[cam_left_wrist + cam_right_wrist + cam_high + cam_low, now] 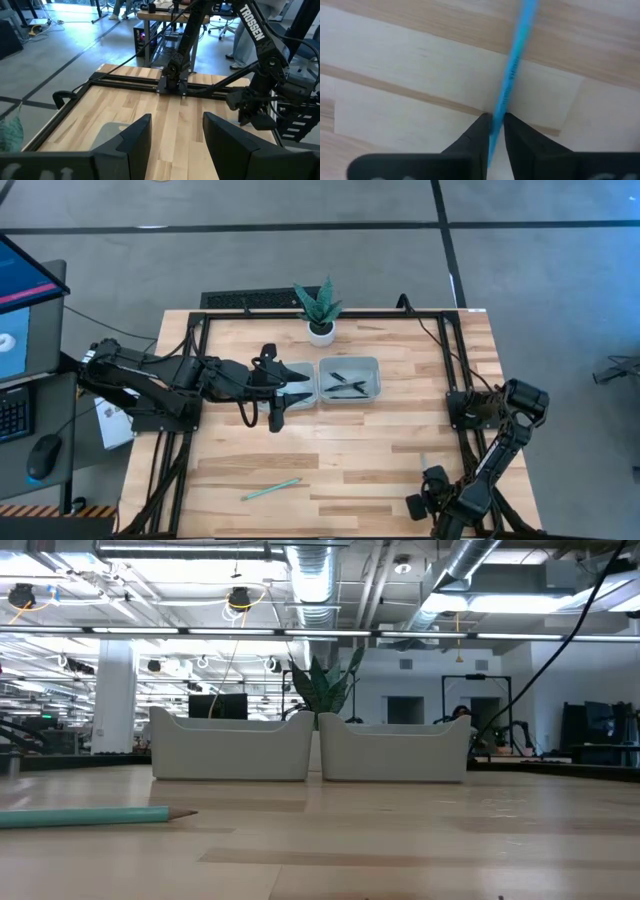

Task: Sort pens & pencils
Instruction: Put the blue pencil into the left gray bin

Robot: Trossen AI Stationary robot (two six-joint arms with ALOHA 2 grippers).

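A teal pencil [512, 70] lies on the wood table near its right front corner, and my right gripper [496, 120] points down with its fingers closed on it. A second teal pencil [270, 490] lies flat near the front edge, seen also in the low view as the pencil [90, 817]. Several dark pens [347, 385] lie in the right grey tray [372, 365]. My left gripper [175, 140] hovers open over the left grey tray [300, 370], holding nothing. My right gripper pinches the teal pencil's shaft [501, 107] between its two fingertips, coming from above and pointing down. The fingers lie across the pencil. The pencil rests flat on the table, and most of its length stretches away from the fingers.
A small potted plant [320, 310] stands behind the two trays at the far edge. A black frame [450, 320] runs around the tabletop. Bare wood lies between the trays and the front edge.
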